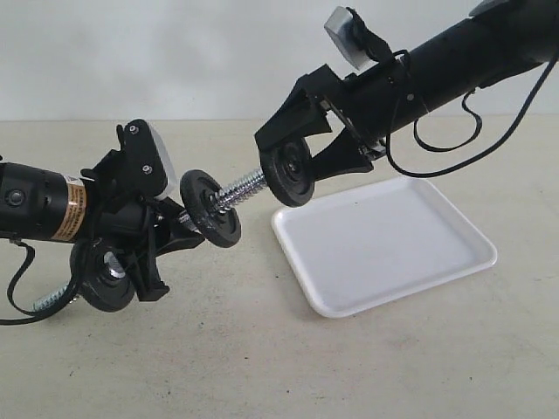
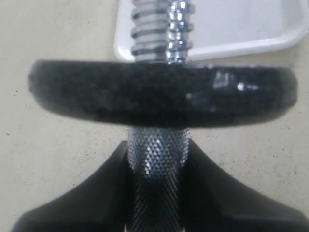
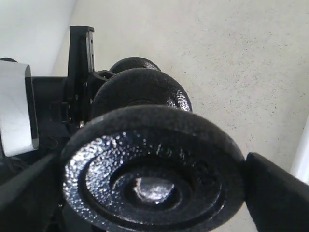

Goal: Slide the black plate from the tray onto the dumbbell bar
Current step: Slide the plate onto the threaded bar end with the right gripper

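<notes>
My right gripper is shut on the black plate, holding it by its rim above the table. The plate sits at the threaded tip of the dumbbell bar, and the chrome bar end shows in its centre hole. My left gripper is shut on the bar's knurled middle, with the bar tilted up toward the right. One black disc sits on the bar just past the left fingers, and another sits on the low far end. The white tray lies empty.
The beige table carries only the tray, which lies right of centre below the right arm. A pale wall runs along the back. Cables hang from both arms.
</notes>
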